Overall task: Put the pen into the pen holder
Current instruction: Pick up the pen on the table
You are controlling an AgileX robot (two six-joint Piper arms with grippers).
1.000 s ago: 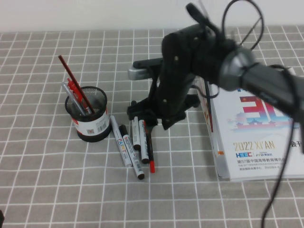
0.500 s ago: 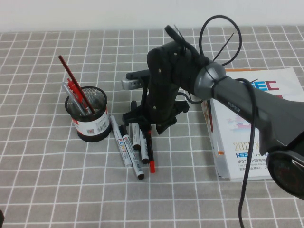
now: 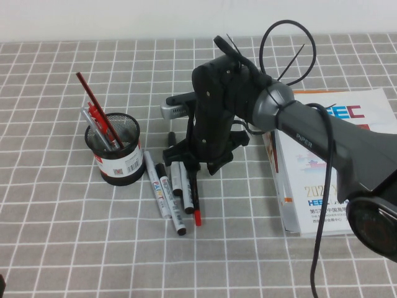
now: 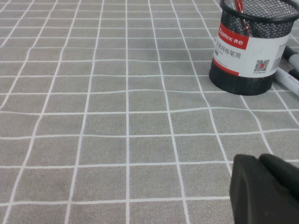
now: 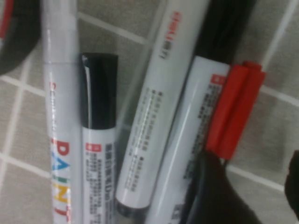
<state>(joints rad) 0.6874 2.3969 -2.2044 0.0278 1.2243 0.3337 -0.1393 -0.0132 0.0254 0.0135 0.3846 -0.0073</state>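
Right tool [image 3: 193, 166] low over marker cluster; left tool [image 4: 264, 189] parked near bench [image 4: 117, 116].
Right tool's state indeterminate, dark finger [image 5: 212, 196] beside red-capped, dark-bodied pen [image 3: 195, 197], presumably for pickup; black mesh labelled pen holder [image 3: 116, 151] nearby; left's state indeterminate.

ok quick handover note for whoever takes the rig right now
Right gripper: low over the row of markers beside the pen holder; whether it is open or shut can't be seen.
Left gripper: parked off to the side near the tablecloth, holding nothing visible.
The pen lies flat at the row's right edge, red end toward the robot, not lifted.
Done: approach. Left: grasp the pen, carry it to the holder, drop it in.
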